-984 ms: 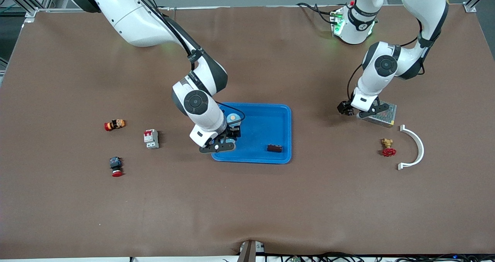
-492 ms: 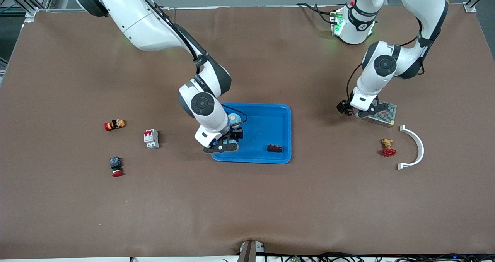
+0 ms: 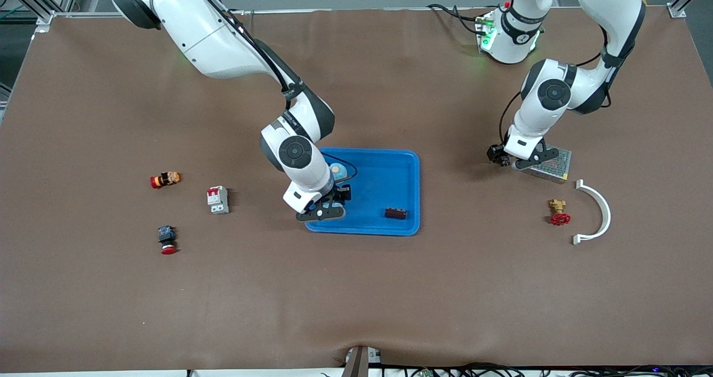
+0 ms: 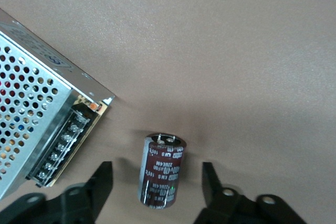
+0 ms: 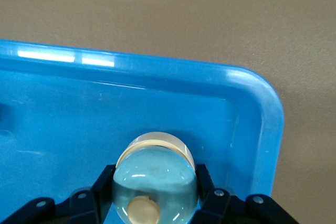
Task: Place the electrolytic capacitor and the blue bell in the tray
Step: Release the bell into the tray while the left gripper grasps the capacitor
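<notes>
Right gripper is over the tray, at the tray end toward the right arm's side, fingers clamped on the blue bell. In front view the bell is mostly hidden by the wrist; only a pale blue dome w/ tan knob peeks out. Right wrist view shows both fingers pressed on its sides, bell cut off at frame edge, so can't say if it touches the tray floor.

Left gripper is low over the table, beside the perforated metal power supply. Left wrist view: electrolytic capacitor lies on the table between the fingers, gaps both sides, so jaws parted, not gripping. Cap is out on the table, well apart from the tray, and prob. hidden under the gripper in front view.

A small dark brown block sits in the tray; too small to ID.

Elsewhere: brass valve w/ red handle, white curved bracket, circuit breaker, two red-tipped buttons.
</notes>
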Tool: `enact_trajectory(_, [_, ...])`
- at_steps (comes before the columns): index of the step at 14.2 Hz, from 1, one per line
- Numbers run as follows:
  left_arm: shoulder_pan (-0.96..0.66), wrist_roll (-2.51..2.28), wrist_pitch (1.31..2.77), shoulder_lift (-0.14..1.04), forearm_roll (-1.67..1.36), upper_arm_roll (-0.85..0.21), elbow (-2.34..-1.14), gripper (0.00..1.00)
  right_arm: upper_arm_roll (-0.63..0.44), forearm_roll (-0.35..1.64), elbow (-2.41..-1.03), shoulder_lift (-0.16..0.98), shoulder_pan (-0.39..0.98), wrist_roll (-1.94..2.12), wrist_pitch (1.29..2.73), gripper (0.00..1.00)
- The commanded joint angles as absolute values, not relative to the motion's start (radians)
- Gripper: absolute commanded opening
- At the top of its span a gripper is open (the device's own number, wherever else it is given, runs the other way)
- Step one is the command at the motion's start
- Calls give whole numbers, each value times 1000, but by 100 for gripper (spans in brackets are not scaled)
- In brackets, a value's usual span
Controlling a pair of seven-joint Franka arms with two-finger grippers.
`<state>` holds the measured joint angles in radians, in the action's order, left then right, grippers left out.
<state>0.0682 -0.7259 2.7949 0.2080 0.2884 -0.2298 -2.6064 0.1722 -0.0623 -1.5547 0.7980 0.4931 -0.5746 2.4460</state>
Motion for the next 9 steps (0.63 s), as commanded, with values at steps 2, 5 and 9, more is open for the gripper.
enact_trajectory(2, [77,-730,2783,202,316,-239,-2609,32,164,-91,-1528,822,505,-600,2453,56])
enact_trajectory(5, [75,-730,2783,207,318,-238,-2609,0,164,-91,-1528,825,505,-600,2453,58])
enact_trajectory(9, [77,-730,2783,210,331,-238,-2606,0,164,-91,-1528,825,503,-600,2453,100])
